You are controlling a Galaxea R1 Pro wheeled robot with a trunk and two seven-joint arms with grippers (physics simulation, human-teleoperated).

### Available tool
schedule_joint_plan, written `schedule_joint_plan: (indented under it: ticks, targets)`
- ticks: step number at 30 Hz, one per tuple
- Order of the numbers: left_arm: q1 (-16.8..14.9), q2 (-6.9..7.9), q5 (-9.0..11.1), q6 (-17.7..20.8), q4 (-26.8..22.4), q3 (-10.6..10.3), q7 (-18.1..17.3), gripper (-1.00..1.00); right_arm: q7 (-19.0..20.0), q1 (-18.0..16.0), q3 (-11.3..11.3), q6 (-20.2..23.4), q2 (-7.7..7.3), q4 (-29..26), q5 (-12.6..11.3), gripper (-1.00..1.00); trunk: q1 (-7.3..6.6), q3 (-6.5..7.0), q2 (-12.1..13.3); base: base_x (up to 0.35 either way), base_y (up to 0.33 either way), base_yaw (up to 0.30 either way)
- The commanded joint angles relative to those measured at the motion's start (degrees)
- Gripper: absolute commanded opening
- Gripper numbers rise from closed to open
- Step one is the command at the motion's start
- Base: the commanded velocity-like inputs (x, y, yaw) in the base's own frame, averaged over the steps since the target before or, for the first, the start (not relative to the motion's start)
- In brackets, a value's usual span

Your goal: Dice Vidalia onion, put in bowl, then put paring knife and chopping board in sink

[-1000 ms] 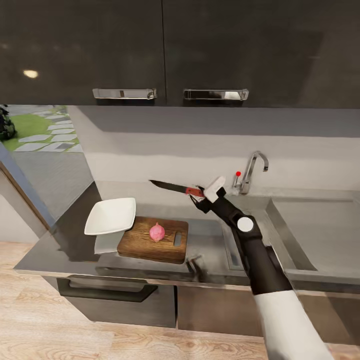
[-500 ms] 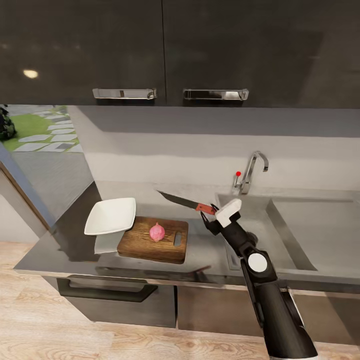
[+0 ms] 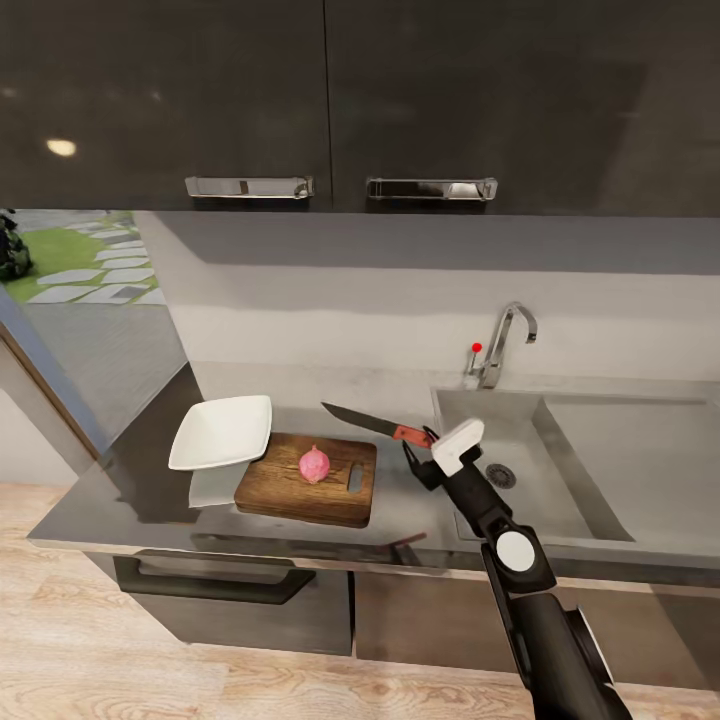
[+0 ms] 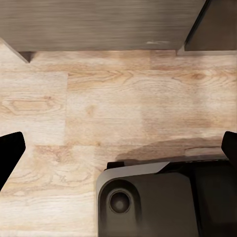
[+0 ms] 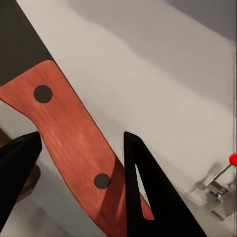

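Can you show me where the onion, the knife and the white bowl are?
onion (image 3: 314, 463), head view, middle of its pink skin, on the board.
knife (image 3: 362, 419), head view, middle of the dark blade; the right gripper holds its handle.
bowl (image 3: 222, 431), head view, centre of its white inside.

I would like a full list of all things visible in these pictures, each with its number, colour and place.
Round pink-magenta onion: one, pink, on the board.
Rectangular dark brown wooden chopping board: one, brown, on the countertop beside the bowl.
Shallow white square bowl: one, white, left of the board.
Small paring knife with reddish-brown handle: one, dark blade, held in the air right of the board.
Grey steel sink: one, grey, right part of the countertop.
Chrome tap with red knob: one, behind the sink.
Smooth grey countertop: one, over dark cabinets.
Dark wall cabinets: two doors, above.
Wooden floor: light brown, below.
Right end effector: black, shut on the knife handle.
Left end effector: black fingertips apart, facing the floor.
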Motion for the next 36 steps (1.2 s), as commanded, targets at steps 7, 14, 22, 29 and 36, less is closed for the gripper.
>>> schedule_joint_plan:
  ticks: [7, 14, 22, 29, 36]
  targets:
    - [-0.01, 0.14, 0.59, -0.11, -0.18, -0.43, 0.50, 1.00, -2.61, 0.00, -0.04, -0.15, 0.03, -0.08, 0.43, -1.00, 0.03, -0.08, -0.08, 0.000, 0.000, 0.000]
    - [0.00, 0.10, 0.59, -0.11, -0.17, 2.69, 0.46, 1.00, -2.98, 0.00, -0.04, -0.16, 0.04, -0.08, 0.44, -1.00, 0.03, -0.08, -0.08, 0.000, 0.000, 0.000]
    - [0.03, -0.59, 0.59, -0.11, -0.09, 5.17, 0.42, 1.00, -3.07, 0.00, -0.04, -0.08, 0.02, -0.08, 0.50, -1.00, 0.03, -0.08, -0.08, 0.000, 0.003, 0.000]
    - [0.00, -0.77, 0.59, -0.11, -0.08, 5.20, 0.42, 1.00, -5.98, 0.00, -0.04, -0.12, 0.11, 0.06, 5.91, -1.00, 0.03, -0.08, -0.08, 0.000, 0.171, 0.000]
    - [0.00, -0.79, 0.59, -0.11, 0.00, 5.21, 0.42, 1.00, -12.92, 0.39, -0.02, -0.12, 0.15, 0.47, 8.61, -1.00, 0.03, -0.08, -0.08, 0.000, 0.293, 0.000]
